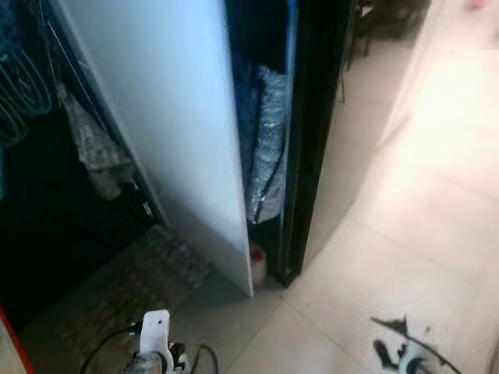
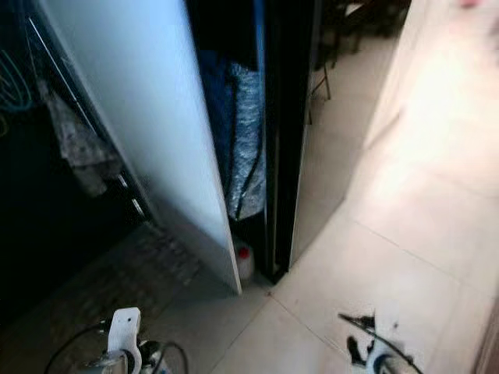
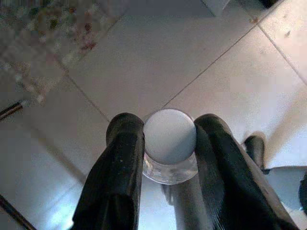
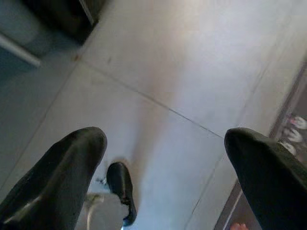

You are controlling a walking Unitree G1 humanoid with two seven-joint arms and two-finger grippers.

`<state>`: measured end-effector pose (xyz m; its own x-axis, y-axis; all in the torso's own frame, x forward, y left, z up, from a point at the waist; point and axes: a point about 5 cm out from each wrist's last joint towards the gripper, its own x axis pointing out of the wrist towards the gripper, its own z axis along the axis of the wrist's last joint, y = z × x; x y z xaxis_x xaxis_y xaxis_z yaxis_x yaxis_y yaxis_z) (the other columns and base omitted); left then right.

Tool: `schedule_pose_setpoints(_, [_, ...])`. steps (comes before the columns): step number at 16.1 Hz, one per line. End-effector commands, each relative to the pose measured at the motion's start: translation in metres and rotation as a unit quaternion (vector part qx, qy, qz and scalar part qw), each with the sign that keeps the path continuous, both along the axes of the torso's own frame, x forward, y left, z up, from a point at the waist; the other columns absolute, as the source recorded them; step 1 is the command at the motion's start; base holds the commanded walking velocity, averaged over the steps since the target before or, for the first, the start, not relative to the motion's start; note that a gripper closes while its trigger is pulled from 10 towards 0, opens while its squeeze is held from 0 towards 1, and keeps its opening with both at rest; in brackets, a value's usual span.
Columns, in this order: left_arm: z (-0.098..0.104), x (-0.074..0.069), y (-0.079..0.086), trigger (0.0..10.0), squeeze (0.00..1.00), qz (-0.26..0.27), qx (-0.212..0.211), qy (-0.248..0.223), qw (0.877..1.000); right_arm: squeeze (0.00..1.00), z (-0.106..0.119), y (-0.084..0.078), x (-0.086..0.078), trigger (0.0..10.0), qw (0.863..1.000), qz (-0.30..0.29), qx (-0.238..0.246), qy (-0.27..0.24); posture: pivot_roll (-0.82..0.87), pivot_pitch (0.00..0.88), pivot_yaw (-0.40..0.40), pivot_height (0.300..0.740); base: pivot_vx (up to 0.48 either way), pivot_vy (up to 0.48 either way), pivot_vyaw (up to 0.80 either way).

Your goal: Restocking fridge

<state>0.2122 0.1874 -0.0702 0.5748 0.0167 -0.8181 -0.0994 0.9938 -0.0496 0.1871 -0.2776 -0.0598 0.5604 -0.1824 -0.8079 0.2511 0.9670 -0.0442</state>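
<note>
White door [image 1: 168,117], black frame [image 1: 312,132], beige tile floor [image 1: 405,234], white-capped bottle [image 3: 169,139].

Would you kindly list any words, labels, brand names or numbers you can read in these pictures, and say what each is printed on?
No readable text in any view.
Clear plastic bottle with a white cap, held in the left gripper: cap plain, no label seen.
Small white container with a red cap on the floor by the white door: too small and blurred to read.
Crinkled silver foil bag behind the door: no print discernible.
</note>
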Motion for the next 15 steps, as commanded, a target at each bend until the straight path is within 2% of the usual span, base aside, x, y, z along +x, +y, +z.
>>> schedule_pose_setpoints(1, [-0.0026, -0.0061, 0.0066, 10.0, 0.0, -0.002, 0.009, 0.013, 1.0, 0.0, -0.0053, 0.0054, -0.006, 10.0, 1.0, 0.002, 0.006, 0.014, -0.17, 0.042, 0.072, 0.74, 0.0, 0.416, -0.71])
schedule_pose_setpoints(4, [-0.0024, -0.0057, 0.0065, 10.0, 0.0, -0.005, 0.008, 0.012, 1.0, 0.0, -0.0052, 0.0053, -0.0058, 10.0, 1.0, 0.004, 0.004, 0.014, -0.17, 0.046, 0.074, 0.74, 0.0, 0.416, -0.7])
schedule_pose_setpoints(5, [-0.0021, -0.0053, 0.0067, 10.0, 0.0, -0.006, 0.008, 0.01, 1.0, 0.0, -0.0051, 0.0057, -0.0054, 10.0, 1.0, 0.003, 0.006, 0.012, -0.17, 0.047, 0.075, 0.74, 0.0, 0.0, -0.63])
schedule_pose_setpoints(15, [-0.0024, -0.0061, 0.0075, 10.0, 0.0, 0.0, 0.01, 0.01, 1.0, 0.0, -0.0051, 0.0067, -0.0052, 10.0, 1.0, -0.001, 0.011, 0.003, -0.16, 0.039, 0.075, 0.74, 0.0, 0.0, 0.0])
